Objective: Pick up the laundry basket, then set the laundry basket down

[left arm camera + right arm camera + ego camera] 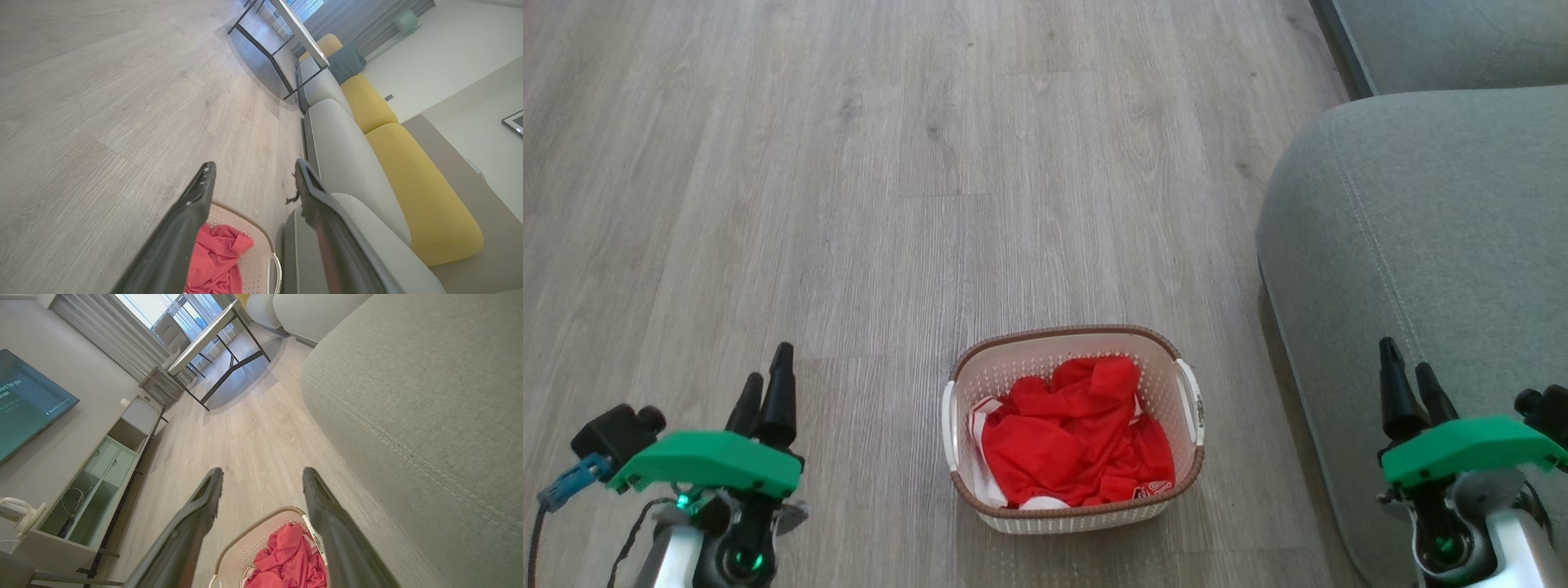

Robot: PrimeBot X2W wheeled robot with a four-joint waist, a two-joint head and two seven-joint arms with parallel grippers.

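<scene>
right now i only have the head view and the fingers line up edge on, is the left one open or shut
Observer: Open. In the left wrist view the left gripper has its fingers spread, with nothing between them.
Operator: and the right
Observer: Also open. In the right wrist view the right gripper has its fingers apart, clear of the laundry basket.
Operator: anything ahead past my frame
Observer: A table with dark legs stands farther ahead, near the sofa.
</scene>
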